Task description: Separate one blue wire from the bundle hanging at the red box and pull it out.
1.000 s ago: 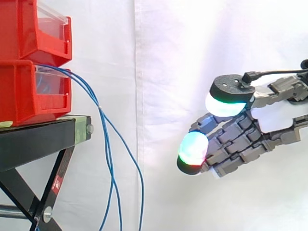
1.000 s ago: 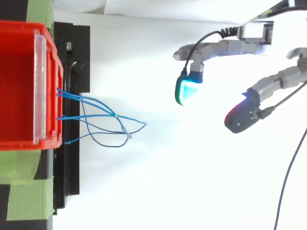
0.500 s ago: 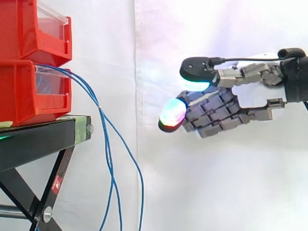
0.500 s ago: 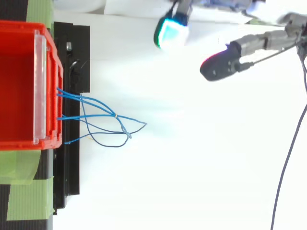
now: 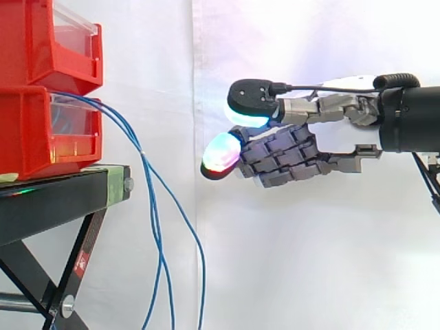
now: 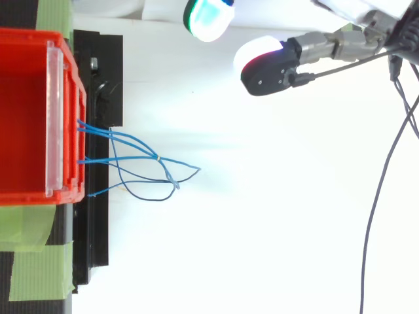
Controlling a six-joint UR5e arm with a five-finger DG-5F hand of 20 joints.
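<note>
Beside the work, looking level across it, the hand [image 5: 289, 155] hangs in the air to the right of the blue wires [image 5: 141, 150], well apart from them. Its fingers [image 5: 221, 152] point at the wires and are bent a little, with the thumb just above. They are apart and hold nothing. The wires come out of the lower red box [image 5: 27, 130], which sits under the upper red box [image 5: 41, 41] on a black stand [image 5: 55, 199]. The wires hang down past the stand, and the bottom edge cuts off their ends.

From above, the wires fan out from the box front and meet at a small tie [image 6: 157, 158]. Green tape [image 6: 29, 268] lies on the stand. Two glowing pads [image 6: 208, 14] sit up and to the right of the wires. The top edge cuts one off, and the palm is hidden.
</note>
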